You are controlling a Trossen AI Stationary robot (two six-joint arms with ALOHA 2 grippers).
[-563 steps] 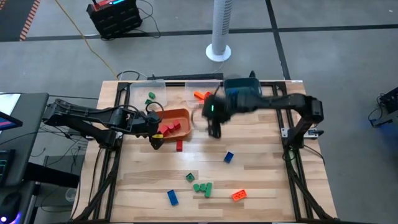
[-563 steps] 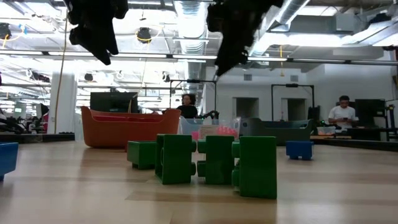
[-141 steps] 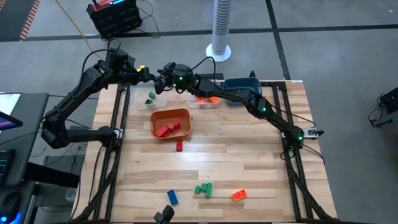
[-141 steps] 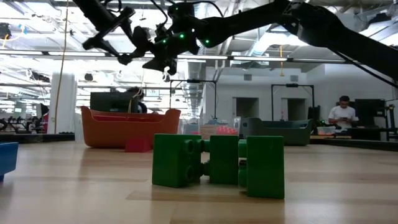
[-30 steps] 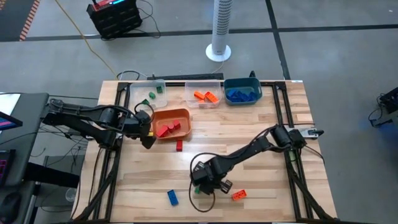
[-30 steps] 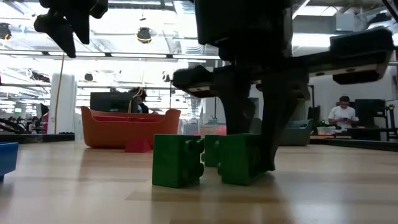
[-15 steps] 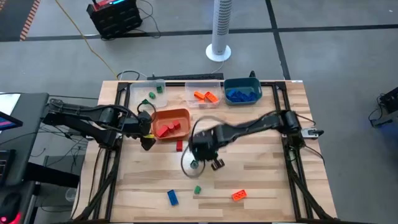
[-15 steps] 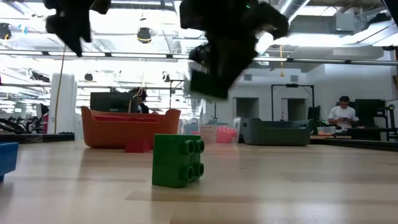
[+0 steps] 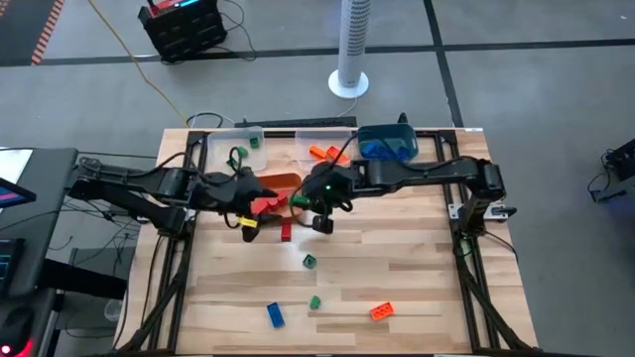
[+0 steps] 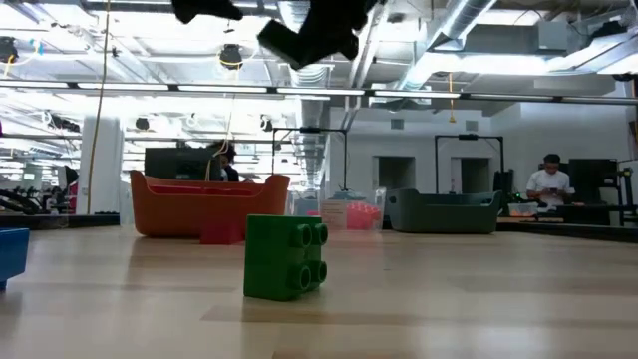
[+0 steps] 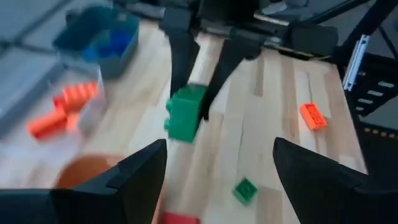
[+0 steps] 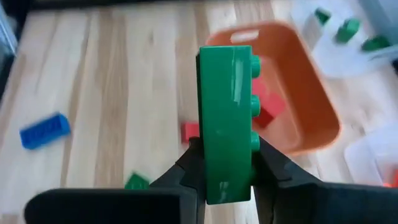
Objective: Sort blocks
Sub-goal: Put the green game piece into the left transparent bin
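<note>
My right gripper (image 9: 310,210) hangs above the table beside the orange bin (image 9: 283,179) and is shut on a green block (image 12: 225,124). That block also shows in the left wrist view (image 11: 185,113). My left gripper (image 9: 245,212) is open and empty at the bin's left side. A red block (image 9: 286,233), two green blocks (image 9: 309,262) (image 9: 315,301), a blue block (image 9: 275,314) and an orange block (image 9: 380,311) lie on the table. In the low view the near green block (image 10: 284,257) stands on one side, studs toward the right. My right gripper pinches the green block between its two fingers (image 12: 268,167), on its two broad faces near one end (image 12: 224,177). The fingers slant down from above. The block is lifted clear of the table and sticks out sideways from the fingertips, crosswise to the fingers.
The orange bin holds red blocks (image 9: 266,205). At the far edge stand a clear bin with green blocks (image 9: 238,151), a clear bin with orange blocks (image 9: 325,152) and a teal bin with blue blocks (image 9: 385,145). People show in the room beyond (image 10: 550,184).
My right gripper has shut on one green block of the cluster near the front, lifted it clear and carried it up and toward the far edge, to beside the orange bin. One green block stays in place; another now lies farther in. My left gripper has shifted slightly right.
</note>
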